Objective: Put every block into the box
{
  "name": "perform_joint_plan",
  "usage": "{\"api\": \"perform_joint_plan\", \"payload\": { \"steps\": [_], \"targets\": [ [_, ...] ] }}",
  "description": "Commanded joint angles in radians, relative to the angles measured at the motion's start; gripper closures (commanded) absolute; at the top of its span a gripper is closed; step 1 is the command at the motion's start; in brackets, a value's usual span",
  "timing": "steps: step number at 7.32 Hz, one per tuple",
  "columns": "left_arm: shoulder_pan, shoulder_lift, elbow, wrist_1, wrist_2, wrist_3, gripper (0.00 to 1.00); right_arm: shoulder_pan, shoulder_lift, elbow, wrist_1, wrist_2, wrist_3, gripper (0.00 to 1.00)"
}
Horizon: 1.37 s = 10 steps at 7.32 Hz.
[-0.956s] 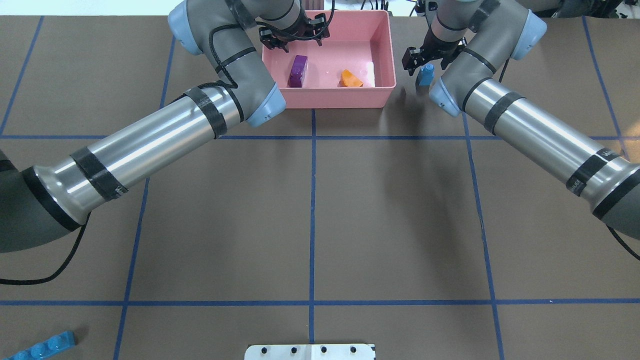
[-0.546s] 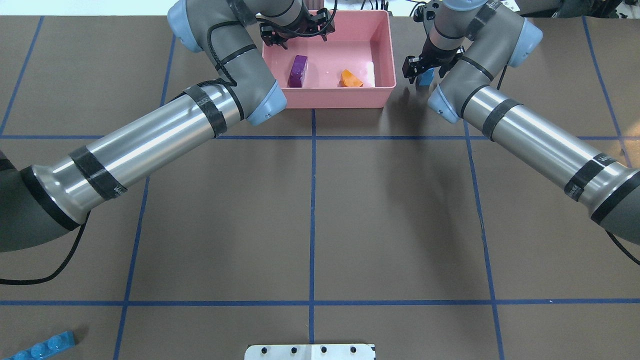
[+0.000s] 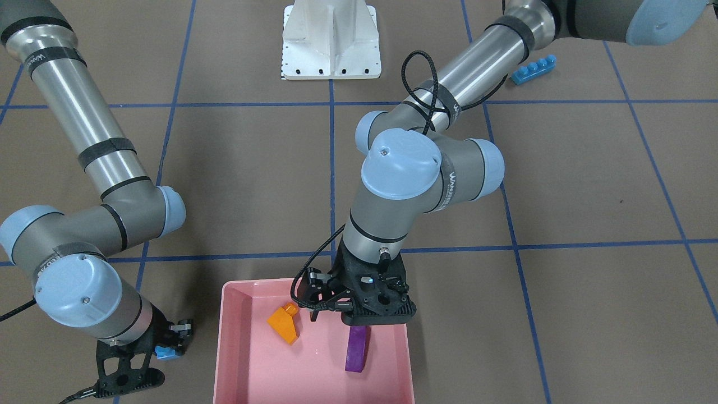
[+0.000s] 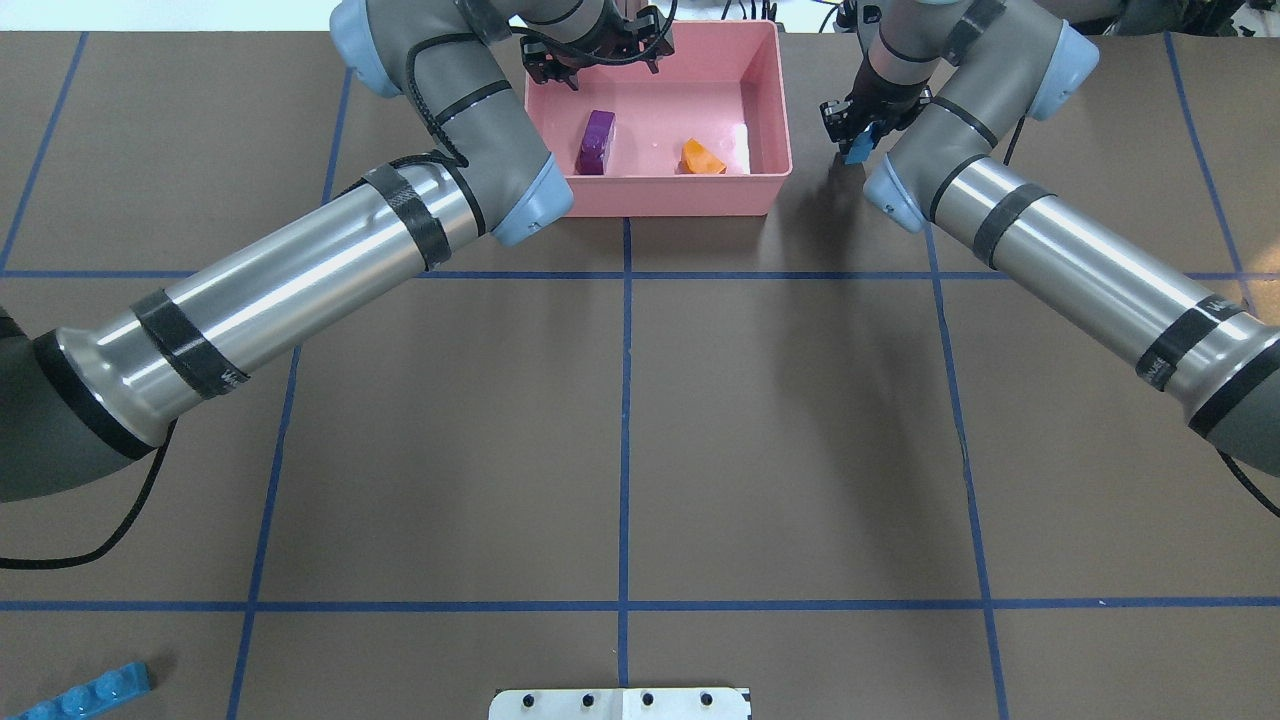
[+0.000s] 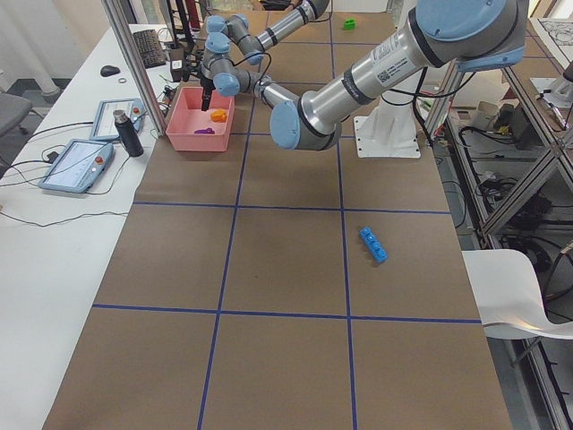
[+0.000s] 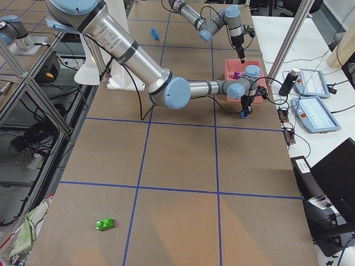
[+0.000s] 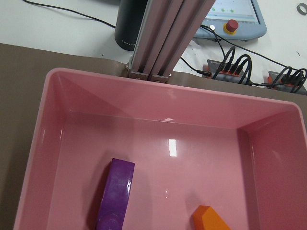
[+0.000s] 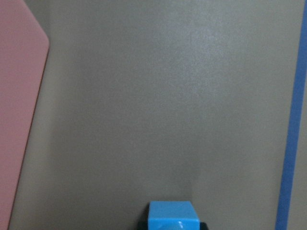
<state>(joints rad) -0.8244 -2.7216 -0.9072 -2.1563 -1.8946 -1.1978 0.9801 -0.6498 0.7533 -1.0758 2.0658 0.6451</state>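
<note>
The pink box (image 4: 660,200) sits at the far middle of the table and holds the purple block (image 4: 596,142) and the orange sloped block (image 4: 702,158). Both also show in the left wrist view: the purple block (image 7: 115,196) and the orange block (image 7: 211,219). My left gripper (image 4: 600,58) hangs open and empty over the box's far edge. My right gripper (image 4: 855,125) is shut on the small blue cube (image 4: 857,150), low over the table just right of the box. The cube also shows in the right wrist view (image 8: 172,216). The long blue block (image 4: 85,692) lies at the near left corner. The green block (image 6: 104,224) lies far off on the right side.
The white robot base (image 4: 620,703) is at the near middle edge. A dark bottle (image 7: 132,24), a metal post (image 7: 163,33) and operator tablets stand just beyond the box. Blue tape lines grid the brown table.
My right gripper has closed in around the small blue cube. My left gripper has risen and drifted toward the box's far edge. The blocks in the box have not moved.
</note>
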Motion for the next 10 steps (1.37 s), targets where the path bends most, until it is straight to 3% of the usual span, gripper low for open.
{"api": "perform_joint_plan", "payload": {
  "steps": [1, 3, 5, 7, 8, 9, 10],
  "targets": [
    [-0.034, 0.06, -0.085, 0.045, -0.109, 0.003, 0.0, 0.055, 0.004, 0.064, -0.004, 0.095, 0.007, 1.0],
    [-0.11, 0.191, -0.29, 0.211, -0.213, 0.062, 0.0, 0.1, 0.028, 0.139, -0.007, 0.169, 0.091, 1.0],
    [-0.136, 0.424, -0.594, 0.393, -0.235, 0.243, 0.0, 0.068, 0.094, 0.133, -0.007, 0.151, 0.165, 1.0],
    [-0.136, 0.611, -0.837, 0.548, -0.235, 0.384, 0.0, -0.045, 0.181, 0.062, 0.0, -0.021, 0.21, 1.0],
    [-0.131, 0.746, -0.939, 0.549, -0.236, 0.423, 0.0, -0.063, 0.187, 0.054, 0.002, -0.039, 0.221, 1.0],
    [-0.13, 0.837, -0.999, 0.546, -0.236, 0.446, 0.0, -0.063, 0.185, 0.051, 0.0, -0.039, 0.222, 0.25],
    [-0.121, 0.932, -1.066, 0.541, -0.233, 0.454, 0.0, -0.061, 0.187, 0.051, 0.0, -0.039, 0.226, 0.0]
  ]
}}
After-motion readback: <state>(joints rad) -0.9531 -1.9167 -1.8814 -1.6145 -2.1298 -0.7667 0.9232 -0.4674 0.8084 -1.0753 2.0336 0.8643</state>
